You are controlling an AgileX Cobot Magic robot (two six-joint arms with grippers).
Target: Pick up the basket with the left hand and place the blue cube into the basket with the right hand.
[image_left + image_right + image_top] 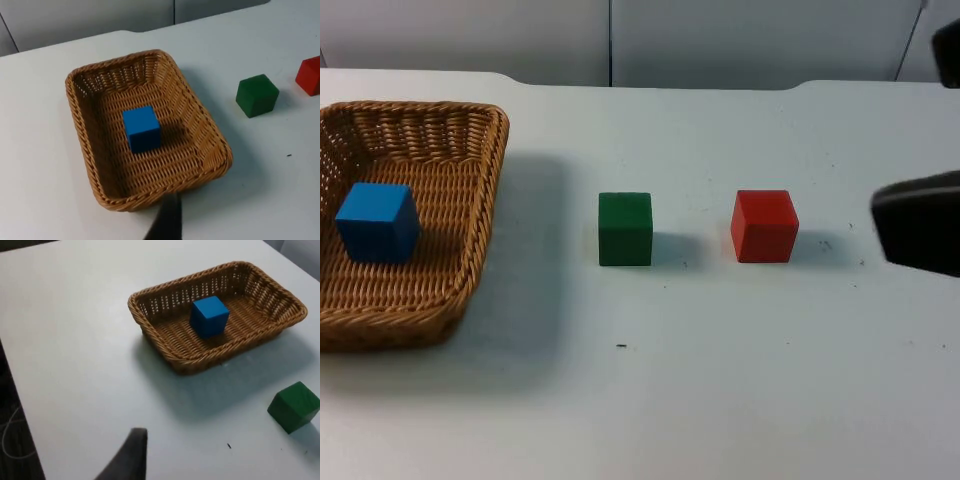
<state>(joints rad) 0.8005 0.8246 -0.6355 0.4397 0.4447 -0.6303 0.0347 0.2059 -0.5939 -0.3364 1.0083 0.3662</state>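
Basket [470, 200] is running off the picture's left edge in the top view, so its left wall is cut off there. Right gripper [918, 222] is showing as a dark blurred block at the picture's right edge, partly out of shot; can't tell whether its jaws are spread or pressed together. Left gripper [167, 220] is showing just one black fingertip hanging over the basket's near rim, apparently not touching it; jaw state can't be told either.

Basket is rectangular, brown woven wicker, open weave along the upper walls, braided rim, and it's sitting flat on the bench. Blue cube [377, 222] is already lying inside it, on the floor of the weave, clear of the walls, turned slightly off square. Matte, hard-edged.

Green cube [625, 229] is standing mid-bench, well apart from the basket; red cube [764, 226] is standing near it toward the right edge, not touching. Both matte blocks. Bench is white and smooth with a few dark specks, and it's ending at a grey partition wall [720, 40].
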